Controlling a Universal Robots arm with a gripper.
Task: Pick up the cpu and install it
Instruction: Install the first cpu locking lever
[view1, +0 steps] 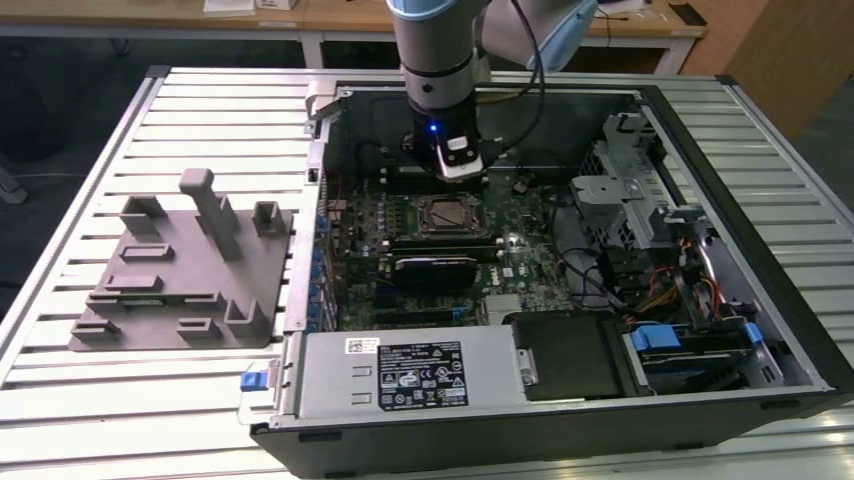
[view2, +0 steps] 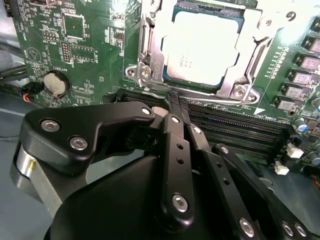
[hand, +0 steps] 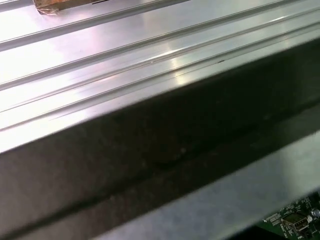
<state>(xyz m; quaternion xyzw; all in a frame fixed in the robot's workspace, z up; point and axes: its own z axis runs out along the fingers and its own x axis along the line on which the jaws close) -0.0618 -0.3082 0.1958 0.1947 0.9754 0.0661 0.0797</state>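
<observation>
Fingers (view2: 176, 150) of my gripper (view2: 175, 102) sit pressed together at lower centre of the second wrist view, pinching nothing. Just beyond their tips, past the memory slots (view2: 235, 127), the cpu (view2: 207, 45) lies flat in the socket (view2: 150, 50) at upper centre (square, so no long axis), edges squared to the frame

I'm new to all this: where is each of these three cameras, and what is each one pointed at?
Exterior view: off the arm, looking down into the open black computer case; the arm and its black tool hang above the green motherboard.
Second wrist view: on the arm, looking past the tool, fingers together, at the pale silver square cpu seated in its socket.
First wrist view: on the arm, facing the ribbed metal tabletop.
Exterior and second wrist views share tool, cpu and motherboard.
</observation>
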